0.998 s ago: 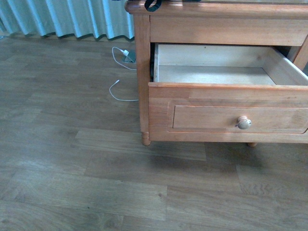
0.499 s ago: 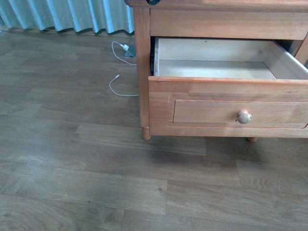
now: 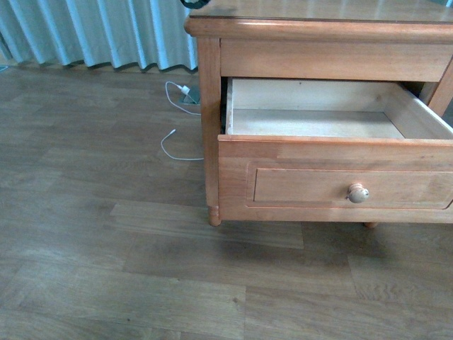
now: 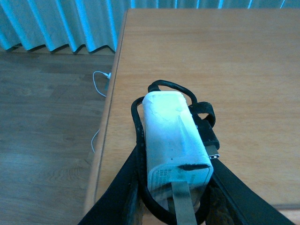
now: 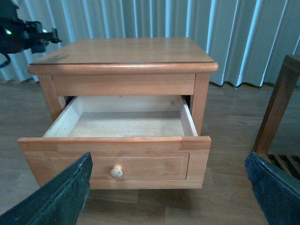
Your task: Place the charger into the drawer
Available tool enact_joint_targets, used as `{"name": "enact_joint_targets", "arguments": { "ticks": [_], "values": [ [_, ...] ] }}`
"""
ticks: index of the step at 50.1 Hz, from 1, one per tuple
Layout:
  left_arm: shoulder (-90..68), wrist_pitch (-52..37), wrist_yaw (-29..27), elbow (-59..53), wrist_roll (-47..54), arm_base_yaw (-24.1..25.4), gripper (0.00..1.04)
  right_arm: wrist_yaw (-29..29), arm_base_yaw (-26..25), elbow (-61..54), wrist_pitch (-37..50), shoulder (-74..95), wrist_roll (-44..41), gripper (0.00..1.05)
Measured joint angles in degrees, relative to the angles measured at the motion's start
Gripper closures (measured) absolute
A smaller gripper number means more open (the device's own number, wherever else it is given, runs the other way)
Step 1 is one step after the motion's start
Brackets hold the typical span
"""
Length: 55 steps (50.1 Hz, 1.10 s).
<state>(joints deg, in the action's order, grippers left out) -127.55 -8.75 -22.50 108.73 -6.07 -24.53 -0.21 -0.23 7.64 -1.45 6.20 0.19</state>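
While facing the nightstand [image 3: 209, 142], room: grey-brown plank floor [image 3: 106, 269], pale blue pleated curtains [image 3: 99, 32] behind.
Nightstand: honey-brown wood, smooth flat top [image 4: 211, 56], turned foot [image 3: 214, 216] on the floor.
Drawer [image 3: 333, 150]: pulled well out, round knob [image 3: 358, 193] on its panel front, pale wood interior open upward.
Edges: lip of the top overhanging the drawer's back part; front part uncovered from above.
Floor beside: thin white cable [image 3: 177, 142] curling from near the curtains toward the nightstand's side.
Off to one side, right wrist view: another wooden frame [image 5: 279, 103].
Left gripper [image 4: 174, 183]: above the top near its side edge, fingers clamped on the charger [image 4: 171, 136]; cannot tell whether touching the wood.
Charger: white block, black cord [image 4: 138, 126] looped round it, over the top, outside the drawer.
Right gripper [image 5: 168, 159]: held back in front of the drawer, fingers spread wide.
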Motion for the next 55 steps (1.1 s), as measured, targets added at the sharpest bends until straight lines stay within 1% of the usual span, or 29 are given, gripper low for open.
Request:
{"name": "enact_joint_targets", "arguments": {
  "ticks": [10, 17, 21, 24, 26, 32, 40, 50, 51, 52, 55],
  "values": [
    [13.62, -4.85, 3.96, -16.94, -2.47, -0.44, 0.76, 0.0, 0.0, 0.0, 0.0, 0.0, 0.0, 0.08],
    [19.98, -6.95, 6.73, -27.69, -3.93, -1.84, 0.76, -0.02, 0.0, 0.0, 0.0, 0.0, 0.02, 0.08],
    [21.38, -7.17, 8.41, -32.17, -4.37, -3.21, 0.76, -0.02, 0.0, 0.0, 0.0, 0.0, 0.0, 0.08],
    [21.27, -7.21, 10.73, -34.25, -4.37, -4.48, 0.76, 0.0, 0.0, 0.0, 0.0, 0.0, 0.02, 0.08],
    [20.92, -7.39, 11.15, -34.97, -4.37, -5.2, 0.76, -0.02, 0.0, 0.0, 0.0, 0.0, 0.0, 0.08],
    [18.56, -7.61, 11.39, -34.75, -4.15, -7.37, 0.76, -0.02, 0.0, 0.0, 0.0, 0.0, 0.02, 0.08],
    [11.91, -6.82, 11.39, -30.6, -4.44, -9.11, 0.76, -0.02, 0.0, 0.0, 0.0, 0.0, 0.0, 0.08],
    [-1.05, -3.23, 11.08, -19.76, -5.95, -10.51, 0.76, -0.02, 0.0, 0.0, 0.0, 0.0, 0.02, 0.08],
    [-1.86, -2.97, 10.95, -18.8, -6.25, -10.51, 0.74, -0.02, 0.0, 0.0, 0.0, 0.0, 0.0, 0.08],
    [-2.91, -2.69, 10.71, -17.42, -6.27, -10.56, 0.68, 0.0, 0.0, 0.0, 0.0, 0.0, 0.0, 0.08],
    [-4.15, -2.08, 10.6, -15.32, -6.29, -10.64, 0.57, -0.02, 0.0, 0.0, 0.0, 0.0, 0.02, 0.08]
  ]
}}
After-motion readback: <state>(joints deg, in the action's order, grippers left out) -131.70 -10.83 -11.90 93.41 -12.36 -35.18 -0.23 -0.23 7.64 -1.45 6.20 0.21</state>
